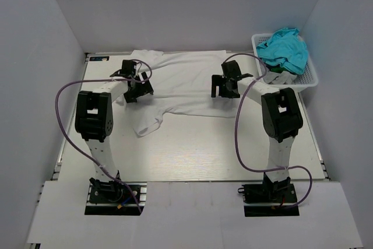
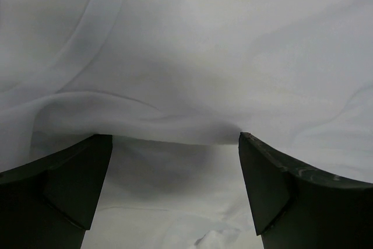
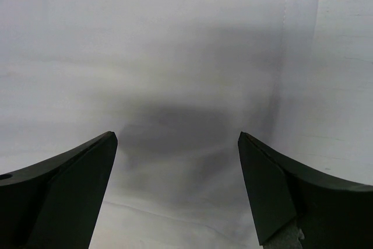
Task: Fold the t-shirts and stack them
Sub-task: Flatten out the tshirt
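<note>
White t-shirt [image 1: 186, 86] lies spread at 12 o'clock on the worktop [image 1: 204, 150].
Left end effector [image 1: 139, 90] and right end effector [image 1: 225, 90] hang open over it; folding looks unstarted, so they should pinch its edges next.

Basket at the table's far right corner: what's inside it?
A crumpled teal cloth is heaped in the white basket and rises above its rim. A sliver of dark green cloth shows under the heap's near edge. A grey-white cloth shows below the green.
</note>
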You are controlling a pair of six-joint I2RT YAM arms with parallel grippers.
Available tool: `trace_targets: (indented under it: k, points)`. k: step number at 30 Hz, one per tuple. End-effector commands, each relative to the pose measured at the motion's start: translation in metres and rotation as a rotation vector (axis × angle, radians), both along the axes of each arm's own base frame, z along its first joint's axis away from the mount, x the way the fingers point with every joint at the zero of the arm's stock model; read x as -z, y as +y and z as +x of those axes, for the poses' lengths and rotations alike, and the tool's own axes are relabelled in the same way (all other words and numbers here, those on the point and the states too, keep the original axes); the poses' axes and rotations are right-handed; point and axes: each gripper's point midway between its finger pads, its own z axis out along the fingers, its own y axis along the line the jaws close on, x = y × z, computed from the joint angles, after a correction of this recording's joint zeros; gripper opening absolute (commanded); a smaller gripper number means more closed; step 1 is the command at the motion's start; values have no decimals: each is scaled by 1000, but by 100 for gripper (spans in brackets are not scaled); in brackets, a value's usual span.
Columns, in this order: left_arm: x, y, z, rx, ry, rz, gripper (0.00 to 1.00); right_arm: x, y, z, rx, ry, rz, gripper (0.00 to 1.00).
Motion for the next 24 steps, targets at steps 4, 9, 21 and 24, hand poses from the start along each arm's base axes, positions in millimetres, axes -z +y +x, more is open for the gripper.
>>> trace_targets:
  k: [4, 9, 21, 24]
  points:
    - [-54, 8, -43, -36, -22, 7, 100, -88, 7, -7, -121, -199, 51, 90]
    - [-95, 1, -74, -36, -158, -79, 100, -113, 13, -38, -178, -272, 135, 90]
    - [-74, -94, -106, 191, -105, -262, 100, -93, 16, -83, -186, -209, 261, 90]
    - [-52, -91, -113, 171, -44, -191, 100, -84, 16, -75, -174, -200, 242, 90]
